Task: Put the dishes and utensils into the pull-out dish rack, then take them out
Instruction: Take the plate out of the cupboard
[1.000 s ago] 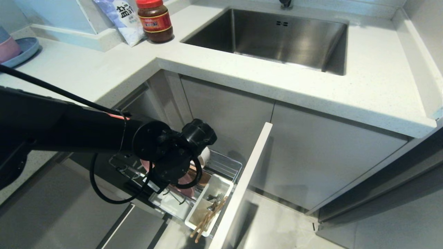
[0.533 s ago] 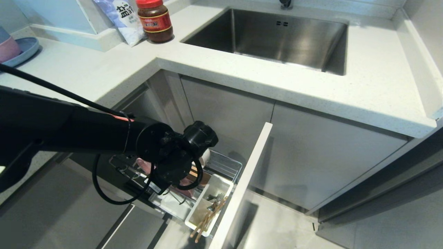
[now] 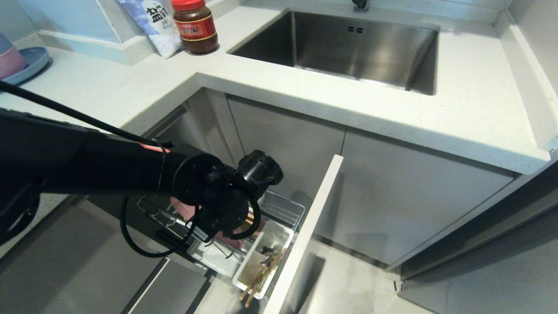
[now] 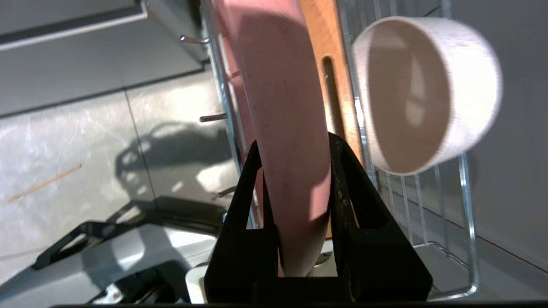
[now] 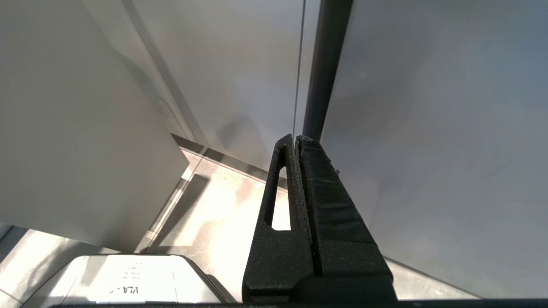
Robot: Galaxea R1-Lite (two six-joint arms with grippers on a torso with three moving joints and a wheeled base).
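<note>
In the left wrist view my left gripper (image 4: 294, 143) is shut on the rim of the pink plate (image 4: 278, 98), which stands on edge in the pull-out dish rack (image 4: 467, 214) beside its slotted wooden strip (image 4: 319, 42). The cream-white bowl (image 4: 428, 94) lies on its side in the wire basket just past the plate. In the head view my left wrist (image 3: 226, 200) covers most of the rack (image 3: 285, 209), and only an edge of the pink plate (image 3: 178, 207) shows. The chopsticks (image 3: 257, 281) and metal cutlery (image 3: 271, 251) lie in the white tray (image 3: 281, 235). My right gripper (image 5: 295, 139) is shut on nothing, parked low by a cabinet.
The rack's pale front panel (image 3: 314, 218) stands out into the aisle. Above it is the white countertop (image 3: 305, 96) with the steel sink (image 3: 348, 43), a red-lidded jar (image 3: 195, 26) and a salt bag (image 3: 152, 22). A blue plate with stacked bowls (image 3: 19, 63) sits far left.
My left wrist has shifted a little right and upward over the rack, and the pink plate's edge shows slightly higher. The cutlery tray and the bowl have not moved.
</note>
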